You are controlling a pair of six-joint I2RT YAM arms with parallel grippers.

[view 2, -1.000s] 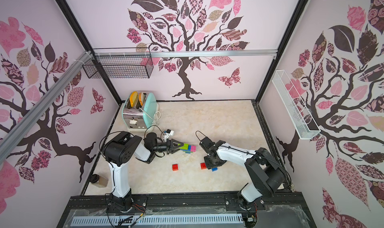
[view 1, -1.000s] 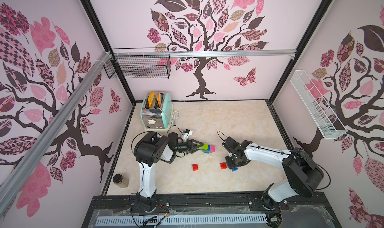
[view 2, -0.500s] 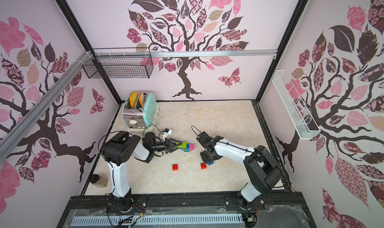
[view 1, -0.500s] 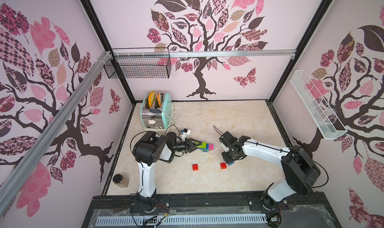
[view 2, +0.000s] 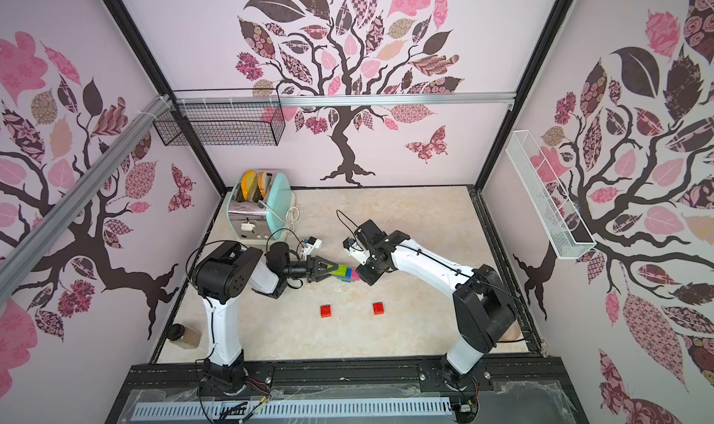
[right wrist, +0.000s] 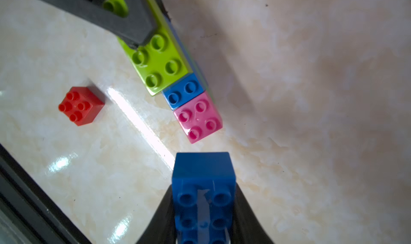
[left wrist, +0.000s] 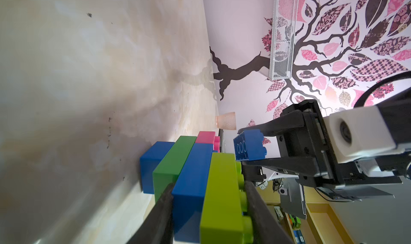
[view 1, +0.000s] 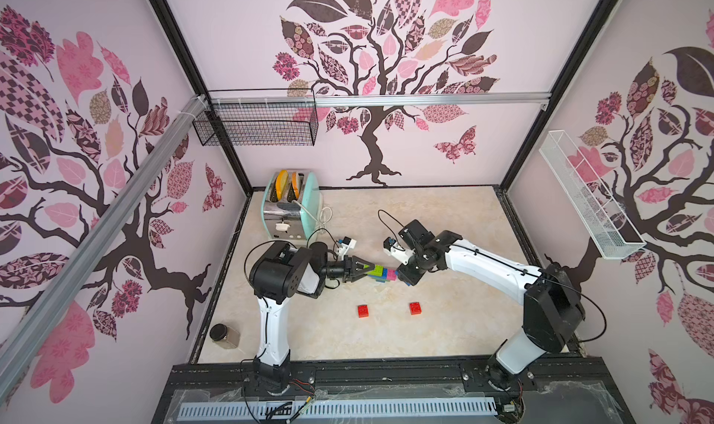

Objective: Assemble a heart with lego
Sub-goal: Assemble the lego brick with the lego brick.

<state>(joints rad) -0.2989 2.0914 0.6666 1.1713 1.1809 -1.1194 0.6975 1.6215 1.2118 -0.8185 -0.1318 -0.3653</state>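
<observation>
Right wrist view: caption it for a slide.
Right gripper holds a blue brick near the pink brick; a red brick lies apart.

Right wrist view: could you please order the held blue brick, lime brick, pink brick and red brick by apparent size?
1. held blue brick and lime brick: unranked, one nearest the camera, one partly hidden.
2. pink brick.
3. red brick, barely smaller.

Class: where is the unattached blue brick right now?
In the right wrist view, the blue brick is clamped in the right tool, just short of the pink brick.
</observation>
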